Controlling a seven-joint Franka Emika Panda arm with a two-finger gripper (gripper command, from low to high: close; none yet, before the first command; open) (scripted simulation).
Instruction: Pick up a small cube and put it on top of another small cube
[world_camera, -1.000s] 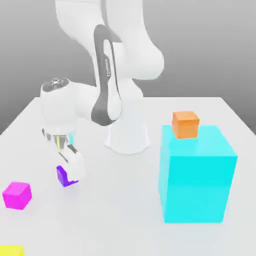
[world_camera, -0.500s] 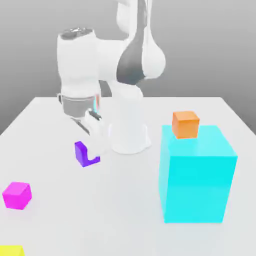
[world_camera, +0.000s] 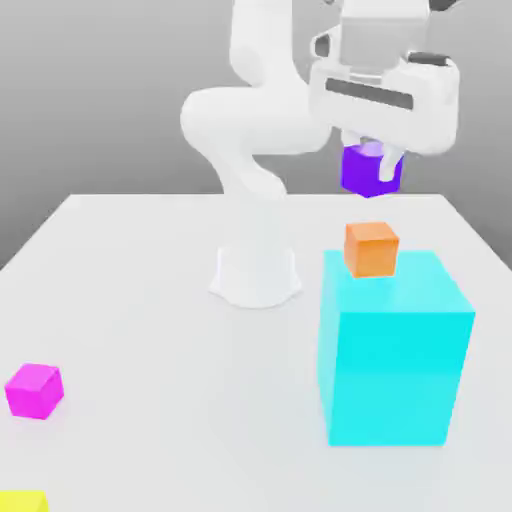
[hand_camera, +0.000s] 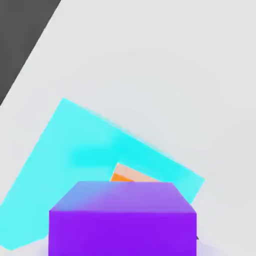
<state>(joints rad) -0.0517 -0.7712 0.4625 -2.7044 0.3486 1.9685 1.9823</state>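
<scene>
Exterior view: nearest, a yellow cube (world_camera: 22, 502) sits at the bottom edge on the exterior view's left, the magenta cube (world_camera: 35, 391) beyond it. On the exterior view's right, the big cyan cube (world_camera: 395, 360) stands on the bench (world_camera: 200, 400), the orange cube (world_camera: 371, 250) on top. Above that, the tool (world_camera: 373, 165) pinches the violet cube (world_camera: 368, 170), apparently clear of the orange one.

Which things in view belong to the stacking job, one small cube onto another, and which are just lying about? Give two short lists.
Part of the job:
- violet cube, held in the tool
- orange cube, the one to stack on
- big cyan cube, only as the orange cube's support

Just lying about:
- magenta cube
- yellow cube
</scene>
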